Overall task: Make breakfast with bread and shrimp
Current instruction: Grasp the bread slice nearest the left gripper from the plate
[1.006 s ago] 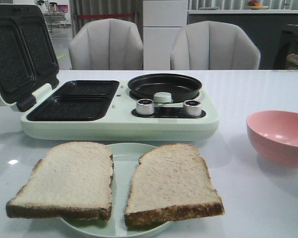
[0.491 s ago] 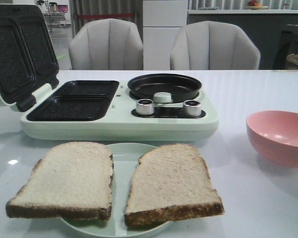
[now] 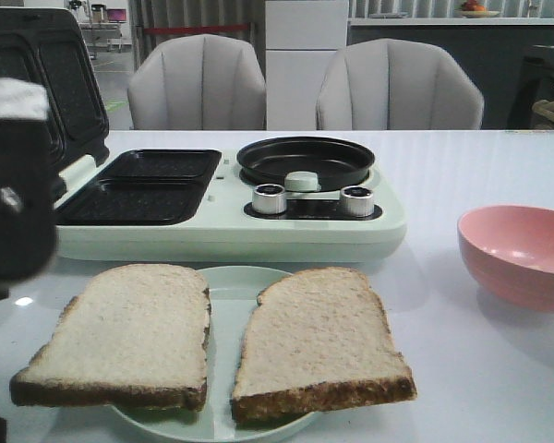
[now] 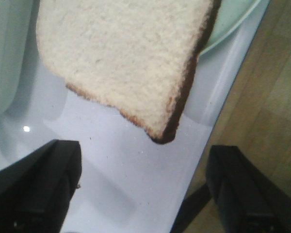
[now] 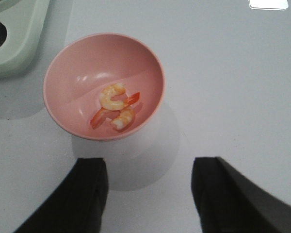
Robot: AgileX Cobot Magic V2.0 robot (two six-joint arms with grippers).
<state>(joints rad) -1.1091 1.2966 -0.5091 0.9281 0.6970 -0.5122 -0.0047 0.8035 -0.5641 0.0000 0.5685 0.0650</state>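
1. Two slices of bread lie side by side on a pale green plate at the 6 o'clock edge of the tabletop. They overhang the rim, probably so an edge can be gripped without touching the plate.
2. The cooker sits at 12 o'clock from the plate, its lid tipped back. Its two grill wells lie bare, likely meant for the bread, and the round pan beside them looks fit for the shrimp.
3. The pink bowl stands at 3 o'clock, well apart from the plate.
4. The front view shows only a red speck in the bowl; the right wrist view shows the shrimp, a few curled pieces at the bottom.
5. The left arm is a dark blur at 9 o'clock in the front view. Only its wrist view shows the left jaws spread wide, empty, above the tabletop just off the left slice's corner.
6. The right jaws, unseen from the front, hang apart and empty near the bowl.
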